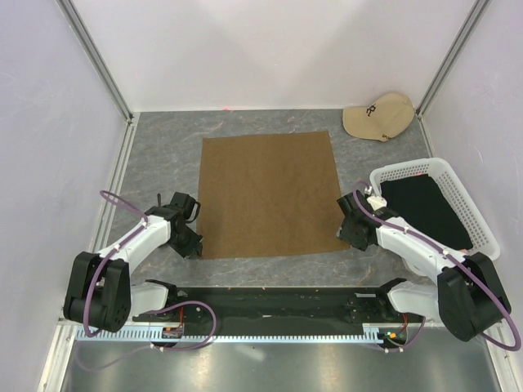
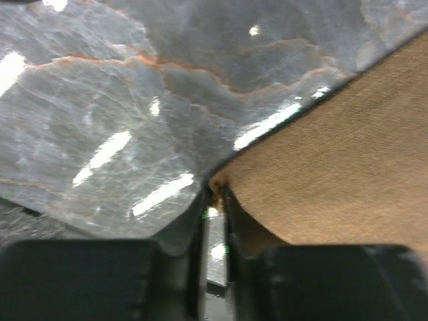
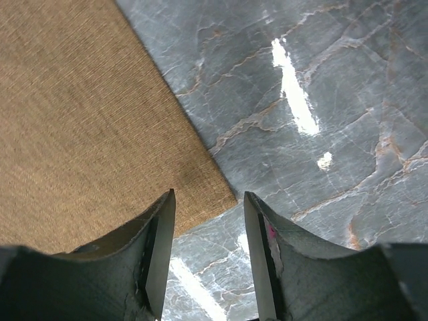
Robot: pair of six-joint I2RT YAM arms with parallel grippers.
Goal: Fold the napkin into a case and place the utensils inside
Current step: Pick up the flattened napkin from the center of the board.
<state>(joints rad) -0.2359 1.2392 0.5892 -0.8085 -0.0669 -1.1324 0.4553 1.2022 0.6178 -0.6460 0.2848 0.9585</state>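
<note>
left side: bare grey table (image 1: 159,155) from the wall rail to the cloth's left edge, plenty of room to move there
left gripper (image 1: 193,242): down low at the near-left corner of the napkin (image 1: 268,194); in the wrist view the fingers (image 2: 180,231) are almost together with the corner tip right at the mouth of the slit. Honestly can't tell if it's actually pinched.
napkin: middle of the table, spread flat as one square, all four edges straight, open table on the far and near sides
right gripper (image 1: 350,233): jaws apart and holding nothing, straddling the near-right corner, which sits between the tips in the wrist view
cap (image 1: 377,116): far right corner, well clear of the cloth
basket (image 1: 409,167): white mesh, black fabric (image 1: 425,208) inside, near the napkin's right edge, so that side is tight
</note>
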